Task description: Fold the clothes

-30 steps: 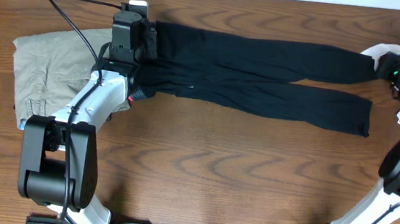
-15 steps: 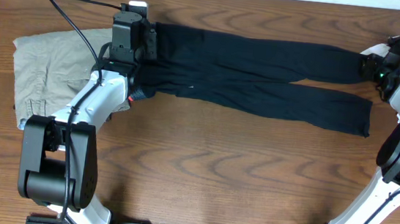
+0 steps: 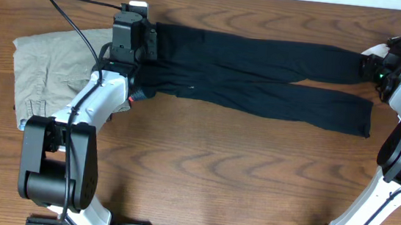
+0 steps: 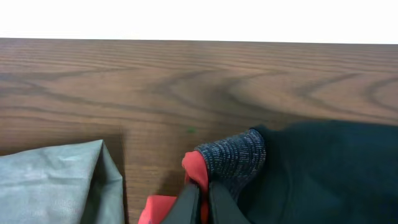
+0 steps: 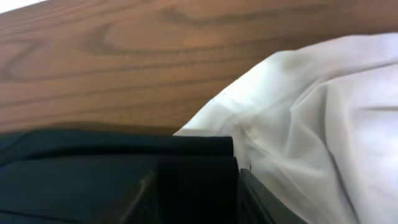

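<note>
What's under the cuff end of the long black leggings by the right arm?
The edge of a white fabric garment slips behind the black leggings cuff; how far under is hidden.

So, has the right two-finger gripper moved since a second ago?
Yes. Overhead, the right gripper has shifted toward the robot's left, reaching the upper cuff of the long black fabric leggings, which have stayed put on the wooden table.

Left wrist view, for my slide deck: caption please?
Left end effector pinches the grey, coral-edged waistband of the black leggings; khaki trousers lie beside on the wooden table.
</note>
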### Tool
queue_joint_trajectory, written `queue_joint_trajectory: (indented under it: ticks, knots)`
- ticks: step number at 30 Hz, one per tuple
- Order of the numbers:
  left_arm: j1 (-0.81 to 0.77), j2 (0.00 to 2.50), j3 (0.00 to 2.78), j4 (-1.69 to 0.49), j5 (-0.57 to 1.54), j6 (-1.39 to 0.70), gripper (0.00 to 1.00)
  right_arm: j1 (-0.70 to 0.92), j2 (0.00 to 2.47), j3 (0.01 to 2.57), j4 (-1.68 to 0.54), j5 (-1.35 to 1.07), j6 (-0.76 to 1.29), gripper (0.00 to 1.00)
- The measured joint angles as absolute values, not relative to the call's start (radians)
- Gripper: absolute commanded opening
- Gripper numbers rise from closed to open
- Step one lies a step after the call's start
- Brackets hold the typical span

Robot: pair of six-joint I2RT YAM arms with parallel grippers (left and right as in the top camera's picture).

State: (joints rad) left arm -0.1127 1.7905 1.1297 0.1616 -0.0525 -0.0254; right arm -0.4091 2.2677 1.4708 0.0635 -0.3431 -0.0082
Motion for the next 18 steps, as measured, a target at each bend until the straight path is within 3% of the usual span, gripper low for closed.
queue_joint_trajectory:
  ticks: [2, 5, 7, 18]
  knots:
    - [-0.113, 1.790, 1.130, 0.162, -0.052, -0.025, 0.06, -0.409, 2.268, 1.471, 0.065, -0.342, -0.008, 0.33]
    - [-0.113, 1.790, 1.130, 0.162, -0.053, -0.025, 0.06, -0.409, 2.270, 1.471, 0.068, -0.339, 0.001, 0.08]
    - [-0.113, 1.790, 1.130, 0.162, -0.052, -0.025, 0.06, -0.409, 2.277, 1.471, 0.070, -0.342, -0.005, 0.02]
    - [-0.113, 1.790, 1.130, 0.162, -0.052, -0.025, 0.06, -0.409, 2.283, 1.471, 0.057, -0.370, 0.011, 0.01]
